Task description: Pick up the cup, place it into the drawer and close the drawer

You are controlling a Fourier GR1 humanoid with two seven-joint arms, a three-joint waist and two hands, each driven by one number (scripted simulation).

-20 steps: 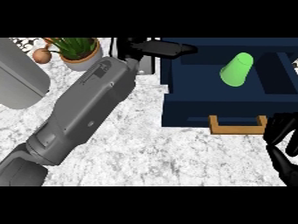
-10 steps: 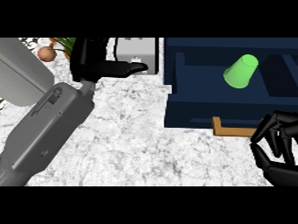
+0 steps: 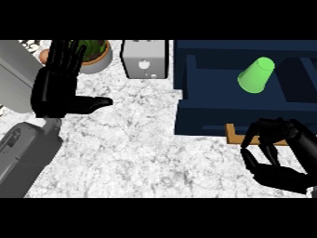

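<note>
The green cup (image 3: 257,74) lies tilted inside the open navy drawer (image 3: 209,116), above the right hand (image 3: 284,158), whose curled fingers grip nothing. The left hand (image 3: 59,90) is spread flat, with a potted plant (image 3: 95,53) and grey box (image 3: 145,59) just beyond it.

**Marble counter, back edge cluttered**

A white-and-grey marbled counter (image 3: 140,148) fills the view. Along its far edge stand a potted green plant (image 3: 92,53) and a white, boxy appliance (image 3: 145,59). A grey slab (image 3: 6,74) sits at the far left corner.
</note>
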